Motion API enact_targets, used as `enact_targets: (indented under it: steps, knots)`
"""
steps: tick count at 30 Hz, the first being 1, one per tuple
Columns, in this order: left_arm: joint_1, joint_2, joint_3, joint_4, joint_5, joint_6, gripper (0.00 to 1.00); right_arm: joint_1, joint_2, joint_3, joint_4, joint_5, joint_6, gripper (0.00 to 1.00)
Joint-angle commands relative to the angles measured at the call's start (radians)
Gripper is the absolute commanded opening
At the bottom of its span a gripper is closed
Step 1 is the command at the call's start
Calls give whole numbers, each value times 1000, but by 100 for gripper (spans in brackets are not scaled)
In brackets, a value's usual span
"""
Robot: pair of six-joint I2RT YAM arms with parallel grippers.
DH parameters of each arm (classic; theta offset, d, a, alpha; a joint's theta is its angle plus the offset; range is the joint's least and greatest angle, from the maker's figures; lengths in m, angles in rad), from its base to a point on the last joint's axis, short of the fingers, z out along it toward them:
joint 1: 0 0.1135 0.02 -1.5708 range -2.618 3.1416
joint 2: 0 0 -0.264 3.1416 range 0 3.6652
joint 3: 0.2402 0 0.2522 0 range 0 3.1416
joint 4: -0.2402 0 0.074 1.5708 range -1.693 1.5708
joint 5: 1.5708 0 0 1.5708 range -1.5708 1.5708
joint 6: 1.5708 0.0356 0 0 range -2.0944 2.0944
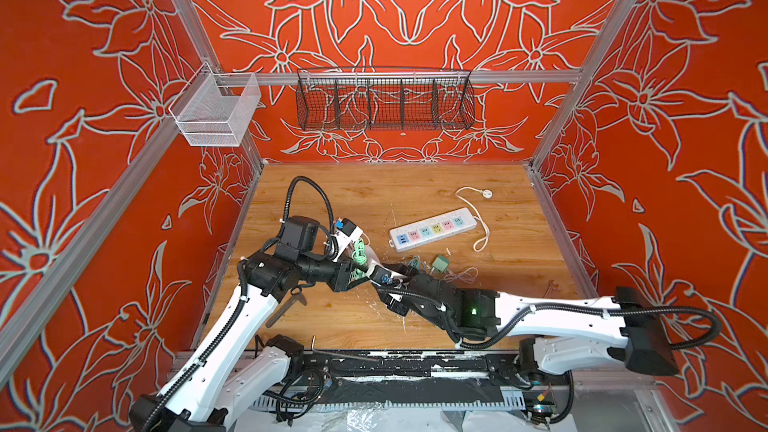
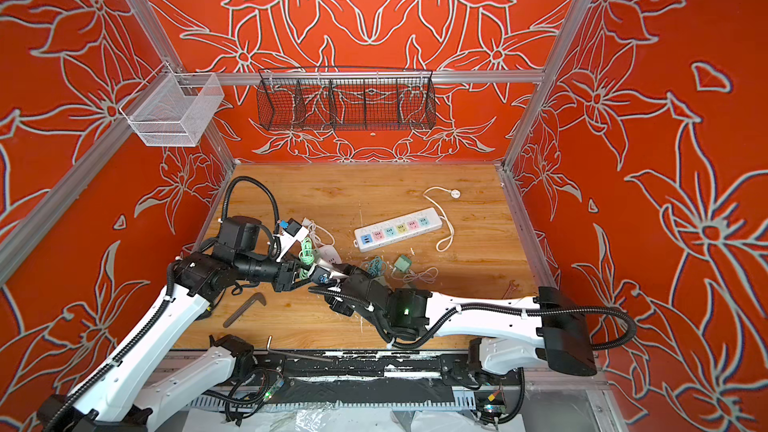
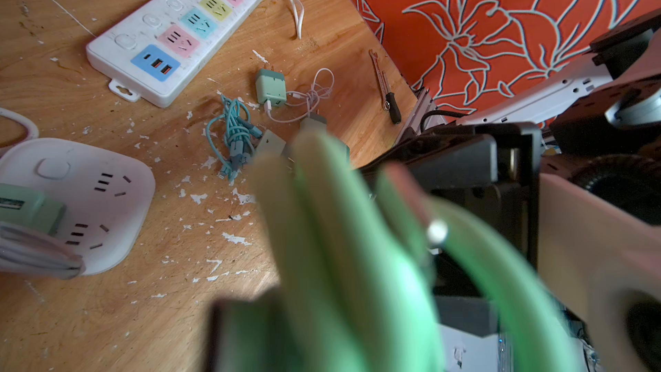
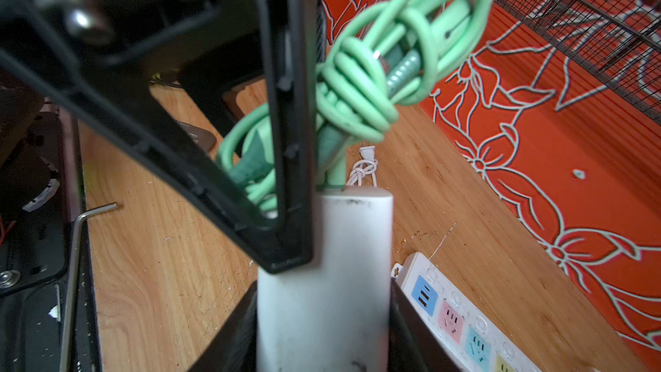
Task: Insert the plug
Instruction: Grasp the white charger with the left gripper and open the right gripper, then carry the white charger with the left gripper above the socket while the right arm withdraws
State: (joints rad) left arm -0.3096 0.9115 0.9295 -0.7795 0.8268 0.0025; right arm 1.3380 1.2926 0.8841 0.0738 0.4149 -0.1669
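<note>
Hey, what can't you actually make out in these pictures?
Left gripper: open or shut unclear; blurred green cable fills the left wrist view.
White block in the right gripper: identity unclear, cut off by the right wrist frame edge.
Green adapter on the white hub: cut off, left wrist view.

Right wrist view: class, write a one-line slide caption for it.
Right gripper clamps the white socket edge-on; the left gripper's fingers reach the green cable bundle around its middle, power strip alongside.

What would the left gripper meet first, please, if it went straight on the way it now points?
Probably the white block held by the right gripper, just beyond the left gripper; depth is unclear.
</note>
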Motion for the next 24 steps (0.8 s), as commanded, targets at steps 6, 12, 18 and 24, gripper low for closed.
enact_targets:
  steps: [6,12,18,24]
  knots:
    - [-6,10,27,28,14,-2,13,12,-3,17,64,30,5,27]
    - [-6,39,74,25,-83,21,3,-16,-20,21,-59,-27,88,62]
    - [-6,131,120,31,-270,40,0,-97,-147,-58,-139,-170,192,84]
    - [-9,172,118,124,-313,84,0,-186,-280,-138,-218,-187,290,91]
